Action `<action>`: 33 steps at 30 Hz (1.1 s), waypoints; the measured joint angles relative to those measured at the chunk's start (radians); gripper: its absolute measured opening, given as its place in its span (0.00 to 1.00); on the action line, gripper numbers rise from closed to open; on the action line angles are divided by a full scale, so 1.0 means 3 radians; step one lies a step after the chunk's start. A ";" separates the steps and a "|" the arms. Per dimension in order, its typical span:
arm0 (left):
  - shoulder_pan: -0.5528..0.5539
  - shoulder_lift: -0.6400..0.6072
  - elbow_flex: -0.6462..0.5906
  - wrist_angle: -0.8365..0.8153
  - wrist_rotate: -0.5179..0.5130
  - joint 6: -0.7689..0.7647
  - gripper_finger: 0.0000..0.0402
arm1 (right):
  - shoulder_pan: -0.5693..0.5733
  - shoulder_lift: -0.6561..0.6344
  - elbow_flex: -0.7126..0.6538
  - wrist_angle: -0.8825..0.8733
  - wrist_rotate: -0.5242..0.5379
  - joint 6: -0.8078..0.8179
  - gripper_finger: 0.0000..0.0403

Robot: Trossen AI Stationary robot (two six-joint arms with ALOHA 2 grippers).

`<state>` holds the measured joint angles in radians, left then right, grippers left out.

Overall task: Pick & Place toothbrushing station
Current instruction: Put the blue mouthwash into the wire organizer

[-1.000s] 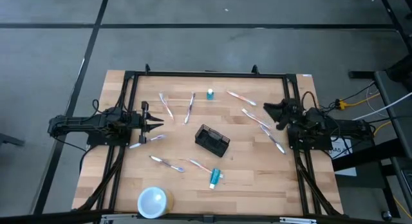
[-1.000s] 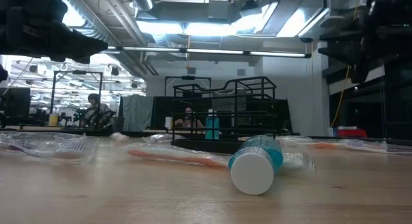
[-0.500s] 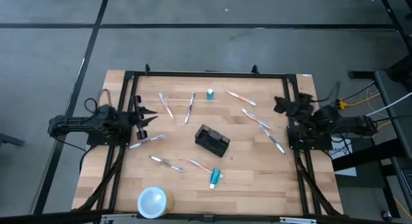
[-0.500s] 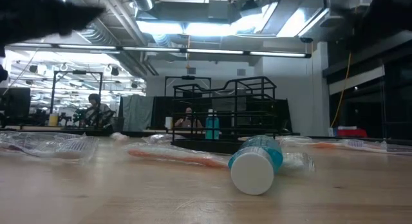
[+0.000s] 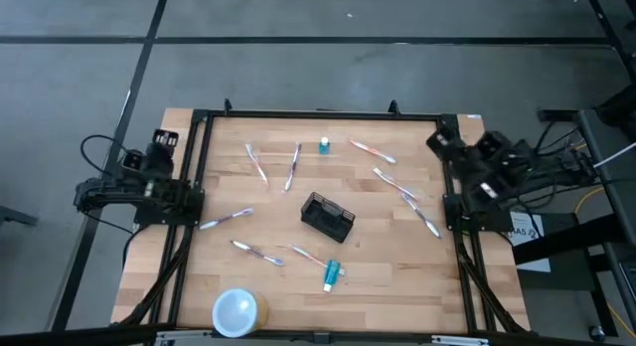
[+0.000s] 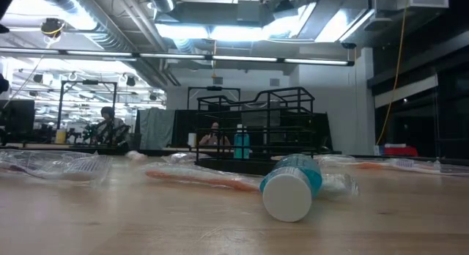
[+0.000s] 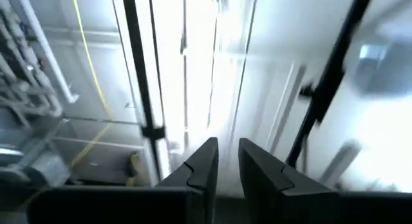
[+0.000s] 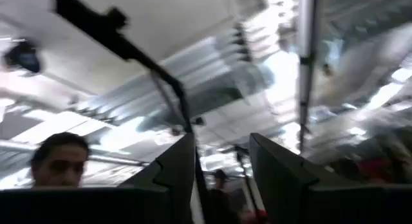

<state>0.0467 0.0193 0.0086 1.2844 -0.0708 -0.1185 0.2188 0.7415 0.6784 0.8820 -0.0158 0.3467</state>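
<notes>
The toothbrushing station, a small black mesh caddy [image 5: 328, 216], stands on its base at the middle of the wooden table; in the low view [image 6: 256, 130] it stands behind a toothpaste tube. My left gripper [image 5: 151, 155] is drawn back past the table's left edge and points up, with a narrow gap between its fingers [image 7: 226, 163] and nothing in it. My right gripper [image 5: 438, 143] is at the table's far right, tipped up, open and empty [image 8: 222, 166]. Neither gripper is near the caddy.
Several wrapped toothbrushes [image 5: 293, 165] lie around the caddy. A blue toothpaste tube [image 5: 331, 274] lies near the front. A small blue bottle [image 5: 324, 145] stands at the back and a round white cup [image 5: 237, 311] at the near left. A black frame [image 5: 318, 114] rims the table.
Both arms have drawn back from over the table. My left gripper has gone toward the left edge and tipped up. My right gripper has gone toward the far right corner and tipped up. Both have left the low view. Nothing on the table has moved.
</notes>
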 joint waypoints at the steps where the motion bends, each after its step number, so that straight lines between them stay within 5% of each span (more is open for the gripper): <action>1: 0.0000 0.0001 0.0000 0.0074 -0.0011 -0.0110 0.15 | -0.0001 0.0043 0.0155 -0.0074 -0.0127 -0.0053 0.37; 4: 0.0000 0.0000 0.0000 0.0266 -0.0222 -0.0329 0.15 | -0.0003 0.0061 0.0626 -0.0675 -0.0363 -0.0077 0.37; 8: 0.0000 -0.0001 0.0000 0.0443 -0.0795 -0.0551 0.15 | -0.0003 0.0066 0.1288 -0.1991 -0.0240 -0.0218 0.37; 12: 0.0004 0.0000 0.0008 0.0321 -0.0446 -0.0596 0.15 | -0.0003 0.0058 0.1981 -0.3450 0.0388 -0.0149 0.37; 16: 0.0004 -0.0001 0.0068 -0.0437 -0.0259 -0.0797 0.15 | -0.0004 0.0150 0.2626 -0.5369 0.1210 0.0379 0.37; 19: 0.0004 0.0013 0.0289 -0.1398 -0.0397 -0.1029 0.15 | -0.0004 0.0280 0.2906 -0.6274 0.1352 0.0824 0.37; 23: 0.0004 0.0302 0.0849 -0.2112 -0.0187 -0.1134 0.15 | -0.0003 0.0361 0.3004 -0.6349 0.1049 0.0880 0.37; 28: 0.0004 0.1009 0.1711 -0.2105 0.0220 -0.0919 0.15 | -0.0003 0.0365 0.3020 -0.5686 0.0618 0.0459 0.37; 33: 0.0003 0.1679 0.2553 -0.2148 0.0314 0.0262 0.15 | -0.0003 0.0295 0.3020 -0.5185 0.0436 -0.0078 0.37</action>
<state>0.0475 0.5230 0.7744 0.6399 0.0233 -0.0400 0.2180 0.8301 1.5845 -0.6736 0.1150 0.3233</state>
